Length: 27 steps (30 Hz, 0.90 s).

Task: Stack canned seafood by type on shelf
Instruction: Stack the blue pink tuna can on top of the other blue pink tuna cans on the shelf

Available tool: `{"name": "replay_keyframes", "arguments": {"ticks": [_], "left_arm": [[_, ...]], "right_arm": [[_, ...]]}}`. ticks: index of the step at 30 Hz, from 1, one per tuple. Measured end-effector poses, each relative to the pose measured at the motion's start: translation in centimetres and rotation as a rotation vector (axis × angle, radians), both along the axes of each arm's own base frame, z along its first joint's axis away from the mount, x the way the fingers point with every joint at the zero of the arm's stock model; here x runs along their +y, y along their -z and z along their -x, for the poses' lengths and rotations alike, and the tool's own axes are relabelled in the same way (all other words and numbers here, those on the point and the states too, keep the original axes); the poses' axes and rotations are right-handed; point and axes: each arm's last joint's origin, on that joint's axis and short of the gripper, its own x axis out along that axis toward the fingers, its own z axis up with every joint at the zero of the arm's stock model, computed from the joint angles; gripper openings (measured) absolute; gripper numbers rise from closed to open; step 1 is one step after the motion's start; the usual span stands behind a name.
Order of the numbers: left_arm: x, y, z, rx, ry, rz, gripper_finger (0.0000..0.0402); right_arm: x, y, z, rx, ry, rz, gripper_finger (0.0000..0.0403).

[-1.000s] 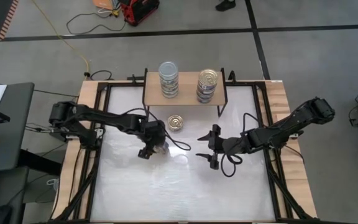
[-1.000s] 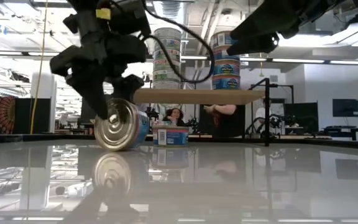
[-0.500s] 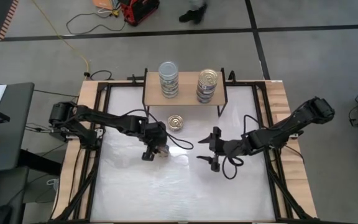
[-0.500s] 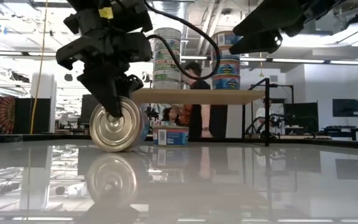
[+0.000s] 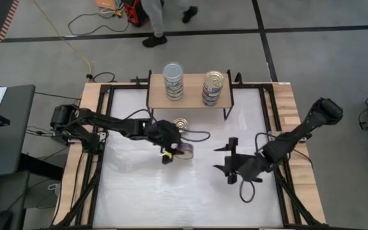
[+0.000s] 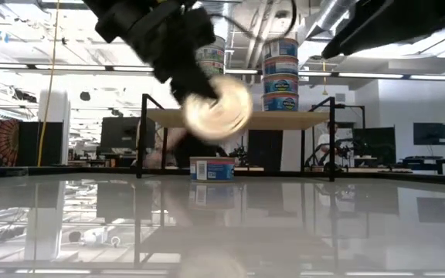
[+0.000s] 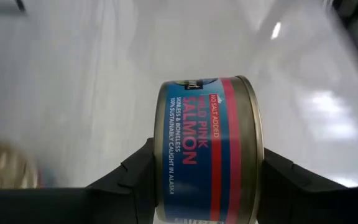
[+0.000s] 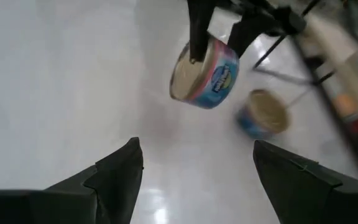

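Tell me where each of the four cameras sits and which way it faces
High view: above, facing straight down; both arms, shelf.
Low view: table height, facing across to the room; left gripper lifting the salmon tin.
Left wrist view: on the left arm, past its fingers clamping that tin.
Right wrist view: on the right arm, past its open fingers, facing the tabletop.
All four share the lifted tin.

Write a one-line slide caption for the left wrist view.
Left gripper holds a salmon tin on edge, lifted above the white table, fingers clamped on its flat ends.
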Motion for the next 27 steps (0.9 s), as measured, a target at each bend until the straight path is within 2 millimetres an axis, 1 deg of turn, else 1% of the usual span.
{"name": "replay_keyframes", "arguments": {"ticks": [4, 8, 11, 15, 18, 20, 22, 24, 26, 27], "left_arm": [[0.5, -1.5, -0.9, -0.172, -0.054, 0.082, 0.0185], [1.7, -2.8, -1.4, -0.299, -0.142, 0.205, 0.0188], [2.3, -3.7, -1.7, -0.383, -0.174, 0.295, 0.0188], [3.2, -4.9, -1.8, -0.485, -0.201, 0.428, 0.0187], [3.5, -6.0, -1.8, -0.587, -0.207, 0.535, 0.0191], [3.3, -6.6, -1.8, -0.638, -0.197, 0.582, 0.0191], [3.1, -7.0, -1.7, -0.668, -0.184, 0.601, 0.019], [2.9, -7.2, -1.7, -0.686, -0.179, 0.608, 0.0188], [2.9, -7.3, -1.7, -0.699, -0.176, 0.6, 0.0189], [2.9, -7.3, -1.7, -0.704, -0.175, 0.581, 0.019]], "right_arm": [[1.2, 0.0, 1.1, -0.01, -0.022, 0.223, 0.0313], [2.5, -0.5, 2.4, -0.041, -0.014, 0.522, 0.0297], [3.0, -0.8, 3.1, -0.029, 0.009, 0.732, 0.0288], [2.7, -0.8, 3.0, 0.051, -0.021, 0.914, 0.0285], [2.2, -0.9, 2.2, 0.119, 0.019, 1.055, 0.0285], [2.0, -1.0, 1.6, 0.176, 0.032, 1.153, 0.0285], [1.8, -1.3, 0.9, 0.211, 0.031, 1.204, 0.0285], [1.6, -1.7, 0.6, 0.214, 0.032, 1.201, 0.0285], [1.2, -2.0, 0.2, 0.192, 0.073, 1.154, 0.0285], [1.0, -2.1, 0.2, 0.161, 0.108, 1.102, 0.0285]]}}
